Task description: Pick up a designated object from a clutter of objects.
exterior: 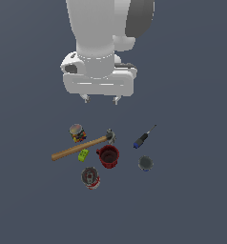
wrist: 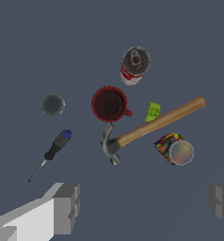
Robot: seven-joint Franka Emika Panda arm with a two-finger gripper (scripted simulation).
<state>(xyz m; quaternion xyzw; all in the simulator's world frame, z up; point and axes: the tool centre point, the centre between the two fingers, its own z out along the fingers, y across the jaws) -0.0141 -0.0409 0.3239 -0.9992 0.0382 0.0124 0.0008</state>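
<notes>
1. Across the exterior view, the white arm's claw (exterior: 101, 99) hangs high with fingers wide apart and empty, above the dark grey desk (exterior: 191, 200). The small upright can with red-and-white label and grey metal top (exterior: 90, 177) stands beyond the dark red mug (exterior: 108, 156) from it.
2. Seen from the wrist view, the can (wrist: 134, 65) is farthest from the claw, past the wooden-handled hammer (wrist: 151, 124); no label writing is legible.

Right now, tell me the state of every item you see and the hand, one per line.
hand: open, high above the clutter, holding nothing
red-and-white can: standing, grey top up, untouched
red mug: upright, opening up, beside the hammer head
hammer: lying flat
multicoloured can: tilted or on its side, hard to tell
dark can: standing, apart
screwdriver: lying flat
green block: resting by the hammer handle
</notes>
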